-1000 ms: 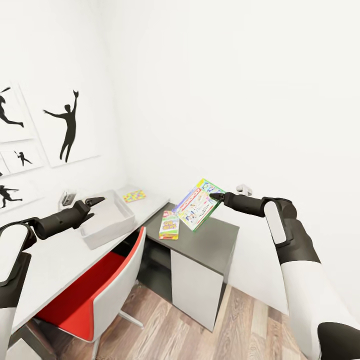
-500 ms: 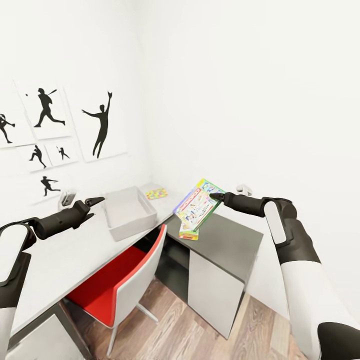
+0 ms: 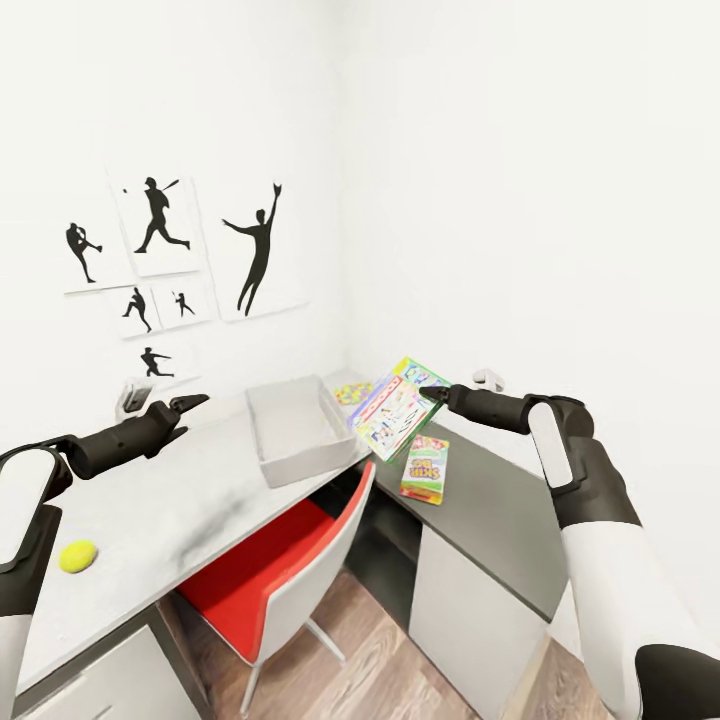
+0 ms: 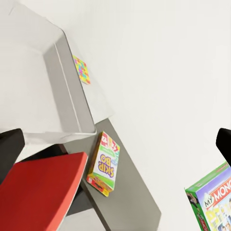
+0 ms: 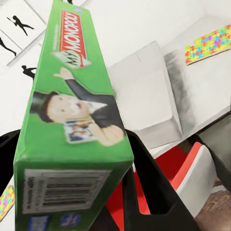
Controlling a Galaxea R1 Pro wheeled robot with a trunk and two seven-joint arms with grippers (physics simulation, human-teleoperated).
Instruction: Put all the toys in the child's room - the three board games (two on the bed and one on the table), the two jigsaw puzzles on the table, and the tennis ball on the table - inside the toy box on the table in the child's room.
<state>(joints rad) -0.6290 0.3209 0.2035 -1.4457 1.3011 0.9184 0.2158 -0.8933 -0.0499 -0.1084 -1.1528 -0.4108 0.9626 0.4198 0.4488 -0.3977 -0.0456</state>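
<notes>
My right gripper point(image 3: 432, 393) is shut on the green-edged Monopoly board game point(image 3: 395, 410), held tilted in the air over the corner of the table point(image 3: 190, 510); up close the box point(image 5: 72, 96) sits between the dark fingers point(image 5: 144, 192). The toy box point(image 3: 295, 430) stands on the light grey top, left of the held game. Behind it lies a jigsaw puzzle point(image 3: 352, 392). The Skip-Bo board game point(image 3: 425, 468) lies flat on the dark grey section. The tennis ball point(image 3: 78, 556) rests near the front edge. My left gripper point(image 3: 185, 405) hovers open above the table, left of the toy box.
A red chair with a white shell point(image 3: 270, 570) is pushed under the table below the toy box. White walls close off the corner, with black baseball silhouettes point(image 3: 255, 250) on the left one. Wood floor point(image 3: 380, 670) shows beside the chair.
The whole view has swung, so the table, toy box and chair have slid rightward in the picture and the tennis ball has come into sight. Both arms keep their pose; the Monopoly box stays gripped.
</notes>
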